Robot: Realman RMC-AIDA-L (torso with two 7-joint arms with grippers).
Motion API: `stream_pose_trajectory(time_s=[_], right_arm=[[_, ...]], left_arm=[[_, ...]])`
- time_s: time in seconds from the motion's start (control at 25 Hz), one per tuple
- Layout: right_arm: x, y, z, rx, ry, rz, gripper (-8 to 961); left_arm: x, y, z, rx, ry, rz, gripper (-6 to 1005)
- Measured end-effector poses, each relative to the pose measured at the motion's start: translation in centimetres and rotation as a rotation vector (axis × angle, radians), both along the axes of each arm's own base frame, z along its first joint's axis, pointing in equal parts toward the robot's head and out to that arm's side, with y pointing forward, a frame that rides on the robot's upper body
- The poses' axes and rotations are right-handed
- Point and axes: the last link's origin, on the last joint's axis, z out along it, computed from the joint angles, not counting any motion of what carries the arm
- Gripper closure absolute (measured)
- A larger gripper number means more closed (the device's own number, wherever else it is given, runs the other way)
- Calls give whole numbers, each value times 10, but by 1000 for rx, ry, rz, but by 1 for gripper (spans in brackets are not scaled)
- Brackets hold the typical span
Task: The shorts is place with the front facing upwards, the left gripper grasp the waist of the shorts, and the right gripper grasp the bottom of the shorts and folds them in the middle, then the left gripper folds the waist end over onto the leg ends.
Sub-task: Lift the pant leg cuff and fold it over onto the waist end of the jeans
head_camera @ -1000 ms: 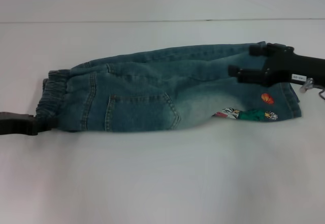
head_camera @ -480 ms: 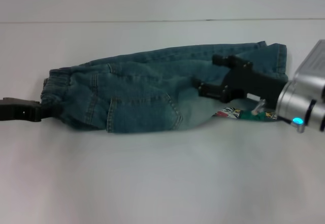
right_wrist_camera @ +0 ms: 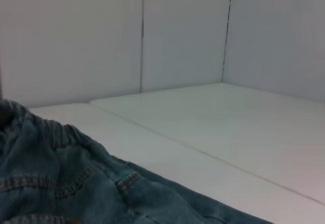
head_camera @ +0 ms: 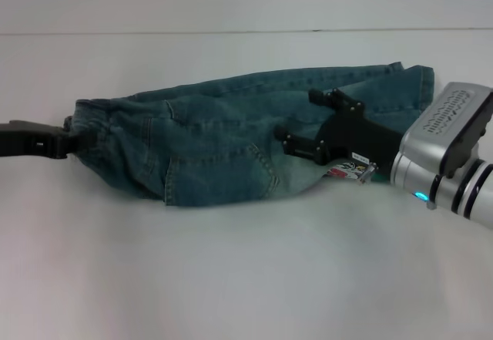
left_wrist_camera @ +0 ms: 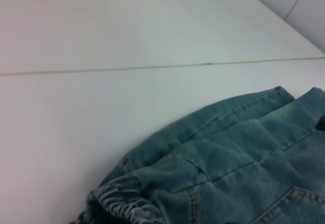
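Note:
The blue denim shorts [head_camera: 216,139] lie lengthwise on the white table [head_camera: 231,278], waist to the left and leg ends to the right. My left gripper [head_camera: 68,141] is shut on the waist, which is bunched and raised off the table. My right gripper [head_camera: 299,115] hovers above the middle of the legs, open, with nothing between its fingers. It hides most of the coloured patches [head_camera: 348,172] near the leg ends. The left wrist view shows the denim [left_wrist_camera: 228,163] and its elastic waistband [left_wrist_camera: 122,203]. Denim [right_wrist_camera: 61,178] also fills the near part of the right wrist view.
A seam line [head_camera: 231,31] crosses the table behind the shorts. White wall panels [right_wrist_camera: 183,36] stand beyond the table in the right wrist view. Bare table surface lies in front of the shorts.
The left gripper has lifted the waist and drawn it slightly to the right. The right gripper has moved left from the leg ends to over the middle of the legs, its silver wrist coming into view.

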Motion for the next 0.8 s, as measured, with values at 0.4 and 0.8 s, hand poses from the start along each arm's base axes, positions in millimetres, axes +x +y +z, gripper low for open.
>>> stream_pose_trajectory(time_s=[0.4, 0.8], right_arm=[[-1, 2, 1, 28, -2, 1, 9], [-7, 1, -16, 91, -56, -12, 11]], left_arm=[[12, 4, 5, -17, -13, -19, 956], [56, 26, 11, -45, -53, -100, 956]])
